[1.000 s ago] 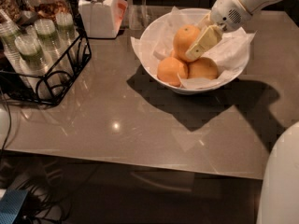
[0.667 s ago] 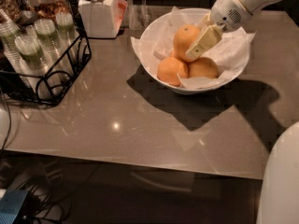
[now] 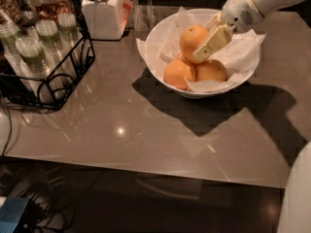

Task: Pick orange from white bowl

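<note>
The white bowl (image 3: 160,33), lined with crumpled white paper, stands on the table at the upper middle. The largest orange (image 3: 191,40) rests on top of two smaller oranges (image 3: 178,73) (image 3: 212,70) in the bowl. My gripper (image 3: 206,41) reaches in from the upper right. It is shut on the large orange, with one pale finger (image 3: 214,41) across the orange's right side. The other finger is hidden behind the fruit.
A black wire rack (image 3: 53,81) with several lidded cups stands at the left. A white lidded jar (image 3: 101,9) stands at the back, left of the bowl. A clear glass (image 3: 142,11) stands behind the bowl. The grey table (image 3: 146,135) stretches toward its front edge.
</note>
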Available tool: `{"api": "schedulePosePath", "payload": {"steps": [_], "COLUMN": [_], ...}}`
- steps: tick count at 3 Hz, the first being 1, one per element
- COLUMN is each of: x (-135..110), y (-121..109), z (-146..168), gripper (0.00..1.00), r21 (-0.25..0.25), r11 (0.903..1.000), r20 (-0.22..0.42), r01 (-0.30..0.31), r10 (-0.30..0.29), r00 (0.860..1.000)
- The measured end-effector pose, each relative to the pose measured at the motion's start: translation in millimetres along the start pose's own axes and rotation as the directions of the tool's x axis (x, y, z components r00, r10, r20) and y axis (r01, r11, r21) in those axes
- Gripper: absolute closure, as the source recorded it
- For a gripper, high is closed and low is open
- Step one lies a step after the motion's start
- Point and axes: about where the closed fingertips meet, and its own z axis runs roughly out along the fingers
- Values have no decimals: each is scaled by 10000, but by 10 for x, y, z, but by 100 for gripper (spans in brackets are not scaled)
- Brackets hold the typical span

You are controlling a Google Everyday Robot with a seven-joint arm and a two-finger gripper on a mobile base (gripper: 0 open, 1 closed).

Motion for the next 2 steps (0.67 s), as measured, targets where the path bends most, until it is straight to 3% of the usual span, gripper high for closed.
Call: {"api": "schedulePosePath", "payload": {"steps": [1,2], "x": [-185,-424], "y": [224,640], "z": [-320,-633], "gripper": [100,100], "r21": [681,1733], "r11": [9960,9778], "r20": [1501,2971], "r01": [572,1179], "r10": [-669,-1660], "r00": [9864,9403]}}
